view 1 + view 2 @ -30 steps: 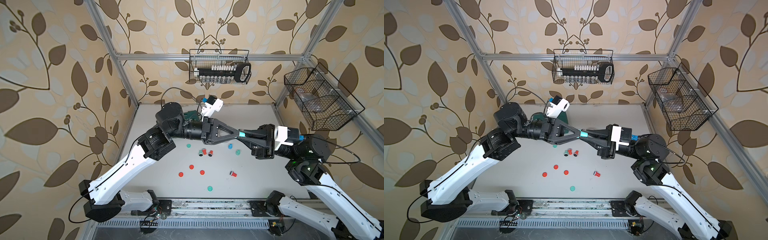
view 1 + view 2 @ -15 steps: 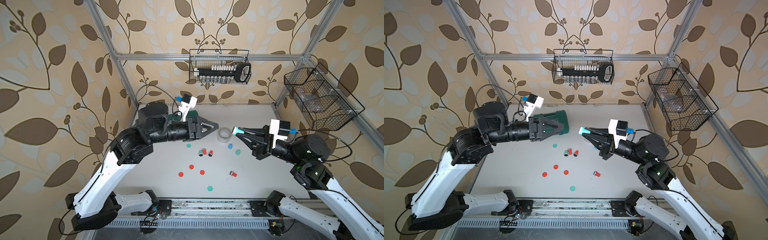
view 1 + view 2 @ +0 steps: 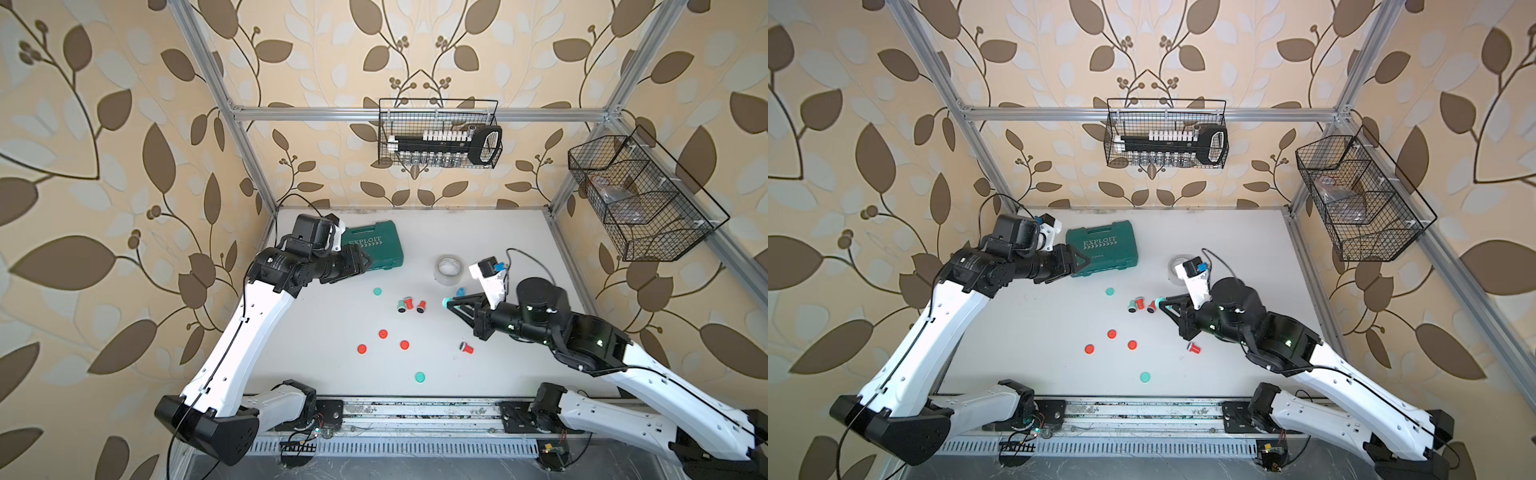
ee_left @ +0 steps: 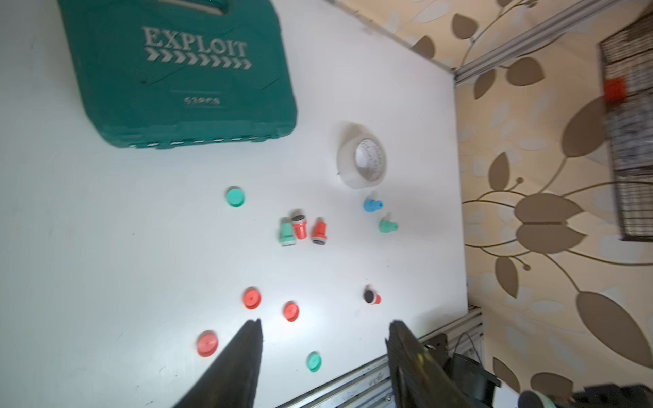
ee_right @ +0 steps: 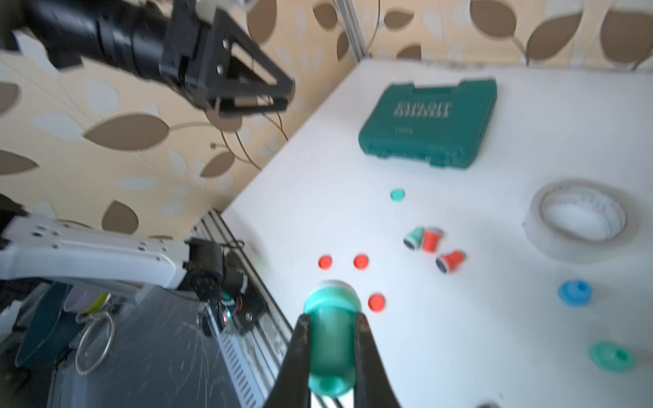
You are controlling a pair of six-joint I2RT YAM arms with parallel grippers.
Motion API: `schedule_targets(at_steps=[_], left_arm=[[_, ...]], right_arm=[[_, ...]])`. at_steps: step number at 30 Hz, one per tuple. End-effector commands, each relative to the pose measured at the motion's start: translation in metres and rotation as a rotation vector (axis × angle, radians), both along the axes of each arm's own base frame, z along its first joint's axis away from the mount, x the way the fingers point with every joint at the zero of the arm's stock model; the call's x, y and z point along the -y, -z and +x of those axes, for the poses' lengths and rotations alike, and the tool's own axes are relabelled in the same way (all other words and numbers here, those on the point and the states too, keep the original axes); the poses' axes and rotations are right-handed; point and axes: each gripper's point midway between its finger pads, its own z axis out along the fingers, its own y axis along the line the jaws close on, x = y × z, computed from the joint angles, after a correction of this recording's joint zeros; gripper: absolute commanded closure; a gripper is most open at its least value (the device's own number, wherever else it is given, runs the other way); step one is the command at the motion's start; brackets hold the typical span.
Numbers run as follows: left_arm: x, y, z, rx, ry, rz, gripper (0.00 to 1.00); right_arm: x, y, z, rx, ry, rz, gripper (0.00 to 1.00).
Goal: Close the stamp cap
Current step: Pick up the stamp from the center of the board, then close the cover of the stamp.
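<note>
- The teal stamp point(image 5: 330, 353) is hanging in the air above the white table point(image 3: 478, 232). It is near the tape roll point(image 3: 449, 269), on the roll's side toward the front rail.
- The right gripper point(image 5: 332, 319) is clamping that stamp's body between its two black fingers, and the stamp's wider end is poking out past the tips.
- That outer end is showing a pale rim, but the wrist view is too blurred to show whether a cap is on it.
- A blue stamp point(image 4: 371, 205) and a second teal stamp point(image 4: 388, 226) are lying on the table just beside the tape roll.
- A cluster of three stamps point(image 3: 410, 305), one teal and two red, is huddling a little farther from the roll, on the left arm's side.
- A lone red stamp point(image 3: 466, 347) is lying farther from the roll toward the rail, with its dark face showing.
- Three red caps point(image 3: 382, 333) and two teal caps point(image 3: 377, 291) are lying flat, scattered well apart from the roll.
- The left gripper point(image 4: 323, 326) is hovering with its fingers spread wide and holding nothing. It is well apart from the roll, at the edge of the green tool case point(image 3: 374, 249).
</note>
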Motion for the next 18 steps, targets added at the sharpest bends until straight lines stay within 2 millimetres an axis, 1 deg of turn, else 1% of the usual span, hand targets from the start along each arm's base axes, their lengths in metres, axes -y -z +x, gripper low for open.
schedule_targets(at_steps=[1,4,7,8,11,15,18], left_arm=[[-0.015,0.017,0.013,0.038,0.033,0.046,0.41],[-0.038,0.046,0.023,0.016,-0.007,0.128,0.41],[-0.056,0.070,0.030,0.000,-0.046,0.226,0.41],[-0.060,0.077,0.031,-0.009,-0.059,0.242,0.41],[-0.059,0.095,0.031,-0.039,-0.070,0.228,0.41],[-0.057,0.119,0.029,-0.086,-0.081,0.211,0.42],[-0.059,0.127,0.028,-0.111,-0.079,0.221,0.42]], right_arm=[[0.000,0.059,-0.005,-0.137,0.103,-0.160,1.00],[-0.012,0.091,-0.020,-0.178,0.098,-0.284,1.00],[-0.023,0.114,-0.036,-0.189,0.093,-0.400,1.00],[-0.025,0.121,-0.040,-0.186,0.093,-0.440,1.00],[-0.032,0.139,-0.052,-0.188,0.098,-0.524,1.00],[-0.044,0.159,-0.063,-0.232,0.079,-0.573,1.00],[-0.051,0.169,-0.067,-0.266,0.067,-0.597,1.00]])
